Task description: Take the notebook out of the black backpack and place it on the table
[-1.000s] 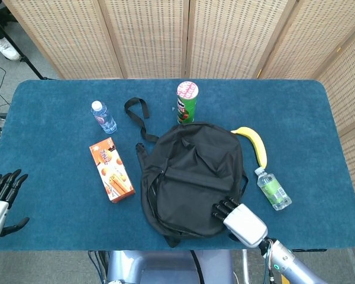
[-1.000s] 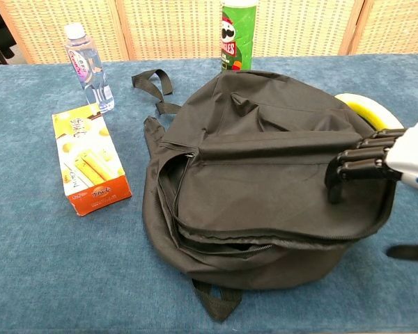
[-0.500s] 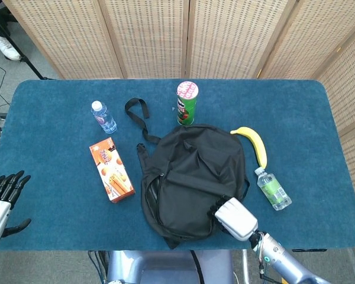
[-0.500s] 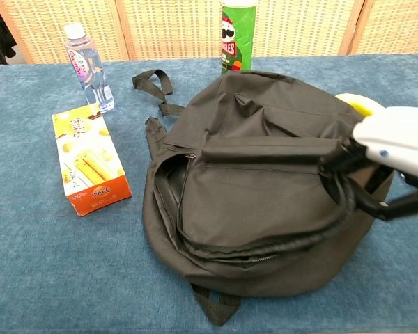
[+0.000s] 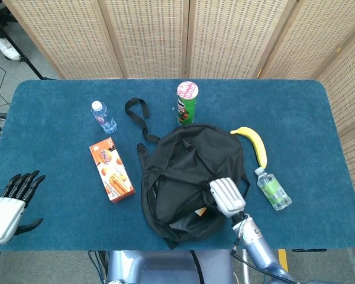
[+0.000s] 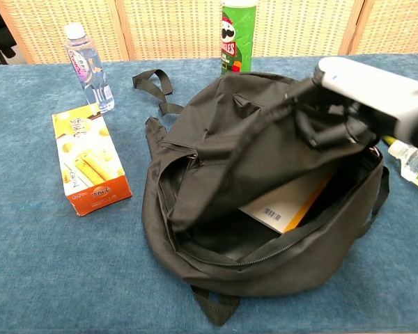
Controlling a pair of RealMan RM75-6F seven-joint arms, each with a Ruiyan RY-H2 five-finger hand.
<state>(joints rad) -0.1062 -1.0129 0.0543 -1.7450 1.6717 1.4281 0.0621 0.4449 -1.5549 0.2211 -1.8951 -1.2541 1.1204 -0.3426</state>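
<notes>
A green chip can (image 5: pixel 187 102) stands upright well beyond the right hand, with a clear water bottle (image 5: pixel 104 117) and an orange snack box (image 5: pixel 112 170) off to that hand's left. A banana (image 5: pixel 254 144) and a small green-labelled bottle (image 5: pixel 273 189) lie just to its right on the blue table (image 5: pixel 47 118).

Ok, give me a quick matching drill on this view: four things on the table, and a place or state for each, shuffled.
Things:
1. notebook
2. right robot hand
3. left robot hand
4. snack box

Places or states:
A. lying flat on the table, left of the black backpack
B. holding the backpack's flap up
C. inside the open backpack, partly showing
D. fingers spread, holding nothing, near the table's left edge

Pairs: 1-C, 2-B, 3-D, 4-A
</notes>
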